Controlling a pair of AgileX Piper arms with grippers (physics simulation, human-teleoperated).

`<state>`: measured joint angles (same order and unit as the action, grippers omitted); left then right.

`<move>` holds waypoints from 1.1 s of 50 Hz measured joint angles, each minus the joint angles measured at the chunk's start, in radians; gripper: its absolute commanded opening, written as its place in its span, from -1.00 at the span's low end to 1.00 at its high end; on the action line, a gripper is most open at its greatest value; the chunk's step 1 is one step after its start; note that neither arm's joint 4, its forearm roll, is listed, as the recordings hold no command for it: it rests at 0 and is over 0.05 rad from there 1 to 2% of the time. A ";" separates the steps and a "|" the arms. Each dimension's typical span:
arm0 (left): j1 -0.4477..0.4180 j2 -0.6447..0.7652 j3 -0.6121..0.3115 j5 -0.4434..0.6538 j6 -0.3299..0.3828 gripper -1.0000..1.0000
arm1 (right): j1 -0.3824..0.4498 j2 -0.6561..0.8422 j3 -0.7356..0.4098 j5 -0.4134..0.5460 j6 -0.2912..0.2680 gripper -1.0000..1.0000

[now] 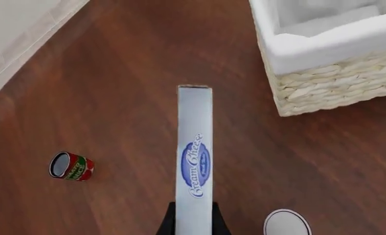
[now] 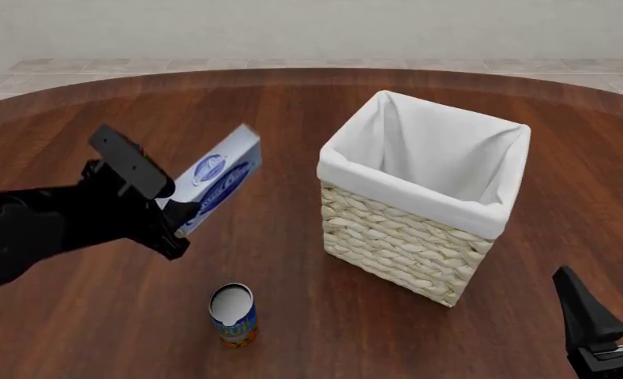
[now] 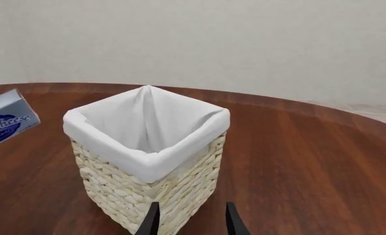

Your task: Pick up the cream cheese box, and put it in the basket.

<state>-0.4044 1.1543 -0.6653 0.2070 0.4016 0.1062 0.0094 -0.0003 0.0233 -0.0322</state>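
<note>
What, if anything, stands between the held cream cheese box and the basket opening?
Nothing visible does. The left gripper holds the cream cheese box lifted off the table, left of the basket; only bare tabletop lies between them. The blue-orange can stands nearer the camera, the small red can off to the side.

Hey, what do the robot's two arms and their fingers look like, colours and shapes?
Both are matte black all over, with no markings, cables or coloured parts showing. The left arm is bulky and rounded, ending in a boxy head with a flat slab on top. The right gripper has two tapered, wedge-shaped fingers, which the right wrist view shows as slim black prongs.
</note>
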 measured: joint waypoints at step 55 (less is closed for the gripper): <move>-0.047 0.054 -0.168 0.039 0.075 -1.00 | 0.003 0.001 0.000 -0.001 0.002 1.00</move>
<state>-0.4515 1.2088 -0.8331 0.2461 0.4770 0.1088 0.0104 -0.0003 0.0220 -0.0301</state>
